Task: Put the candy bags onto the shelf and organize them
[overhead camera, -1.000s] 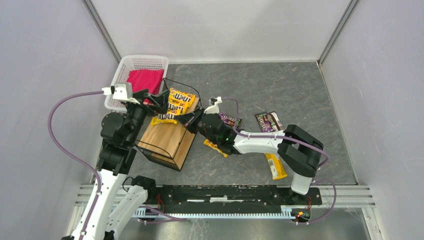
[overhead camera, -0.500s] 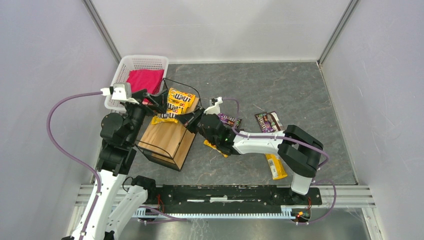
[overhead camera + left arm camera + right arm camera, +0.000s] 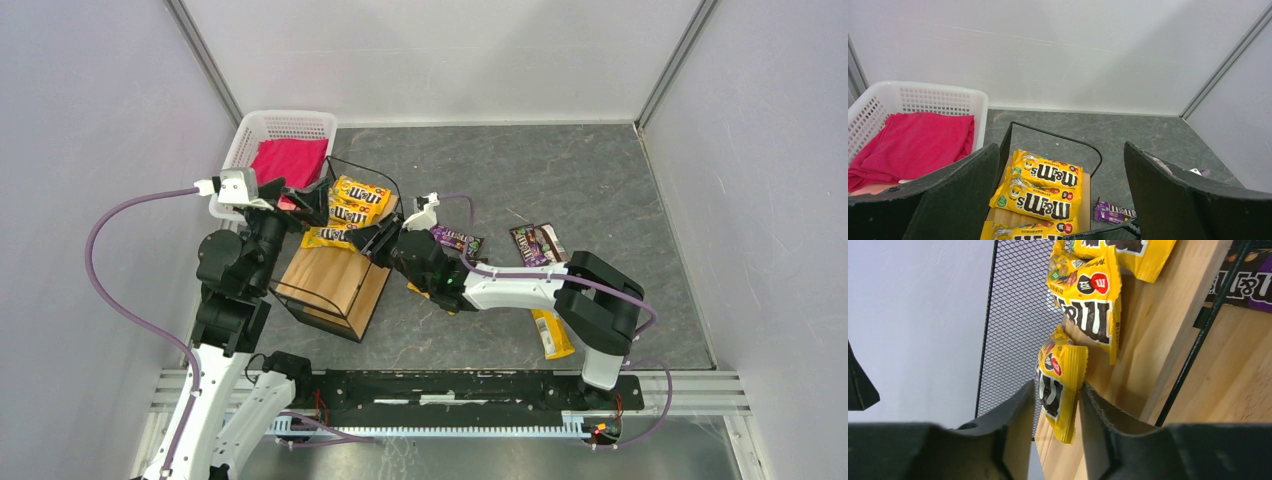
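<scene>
Our right gripper (image 3: 1057,395) has its two fingers slightly open around the edge of one yellow candy bag (image 3: 1063,365) over the top plank of the shelf (image 3: 335,280). Just beyond it on the same plank lie a second yellow bag (image 3: 1035,202) and a third yellow bag (image 3: 1048,172), overlapping one another. That makes three yellow packets on top of the shelf, none of them in our grasp. Our left gripper (image 3: 1060,147) hangs above the shelf's far left side with its fingers spread wide and nothing between them. From above we count eight packets in all: five yellow and three dark. On the grey table (image 3: 600,180), a fourth yellow bag (image 3: 430,293) peeps out from under the right forearm. A fifth yellow bag (image 3: 552,333) lies near the right arm's base, partly under its elbow. The three dark ones lie to the right of the shelf: a purple bag (image 3: 457,240) just beside the right wrist, and two brown-purple bags (image 3: 537,243) farther right, apart from it. The right wrist view also shows a purple packet past the shelf's wire; we cannot tell whether it sits on a lower plank or on the table. There is one shelf, standing askew, and one white basket (image 3: 285,122) just beside its far left corner, holding one pink cloth (image 3: 290,160).
</scene>
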{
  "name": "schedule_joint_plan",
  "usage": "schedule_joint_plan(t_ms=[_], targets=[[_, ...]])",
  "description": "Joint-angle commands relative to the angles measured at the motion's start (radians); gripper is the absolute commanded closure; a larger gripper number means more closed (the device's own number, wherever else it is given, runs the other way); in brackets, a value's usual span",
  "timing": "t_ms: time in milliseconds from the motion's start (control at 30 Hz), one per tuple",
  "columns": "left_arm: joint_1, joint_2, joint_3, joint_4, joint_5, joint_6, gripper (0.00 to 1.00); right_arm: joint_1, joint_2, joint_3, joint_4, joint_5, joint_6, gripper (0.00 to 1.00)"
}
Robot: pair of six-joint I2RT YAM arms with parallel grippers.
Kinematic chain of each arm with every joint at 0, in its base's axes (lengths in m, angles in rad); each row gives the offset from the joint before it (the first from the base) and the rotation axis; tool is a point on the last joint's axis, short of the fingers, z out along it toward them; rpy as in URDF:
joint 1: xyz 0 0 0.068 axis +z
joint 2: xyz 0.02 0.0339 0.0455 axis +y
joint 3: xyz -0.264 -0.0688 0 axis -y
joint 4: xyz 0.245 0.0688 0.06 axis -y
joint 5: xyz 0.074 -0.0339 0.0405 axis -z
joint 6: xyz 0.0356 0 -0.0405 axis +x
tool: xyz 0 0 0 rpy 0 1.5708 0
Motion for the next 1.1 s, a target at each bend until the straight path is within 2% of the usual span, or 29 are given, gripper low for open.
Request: schedule_joint_plan(t_ms=[0, 133, 267, 433, 633, 833, 1067], targets=[[0.006, -0.001, 0.026, 0.014, -0.005, 0.048, 0.00, 0.001, -0.052, -0.016, 0.063, -0.066, -0.082, 0.53], [0.006, 0.000, 0.025, 0.017, 0.001, 0.044, 0.00, -0.008, -0.064, -0.032, 0.086, -0.101, -0.128, 0.48], [0.006, 0.005, 0.023, 0.019, 0.005, 0.041, 0.00, -0.023, -0.048, -0.026, 0.095, -0.127, -0.119, 0.54], [0.006, 0.006, 0.022, 0.021, 0.005, 0.041, 0.00, -0.023, -0.044, -0.009, 0.068, -0.122, -0.112, 0.77], [0.008, 0.007, 0.022, 0.020, 0.010, 0.039, 0.00, -0.014, -0.091, -0.064, 0.065, -0.050, -0.115, 0.98], [0.010, 0.008, 0.022, 0.021, 0.016, 0.037, 0.00, -0.007, -0.115, -0.104, 0.084, 0.020, -0.099, 0.99], [0.013, 0.009, 0.022, 0.021, 0.015, 0.038, 0.00, -0.005, -0.044, -0.037, 0.087, -0.010, -0.072, 0.99]])
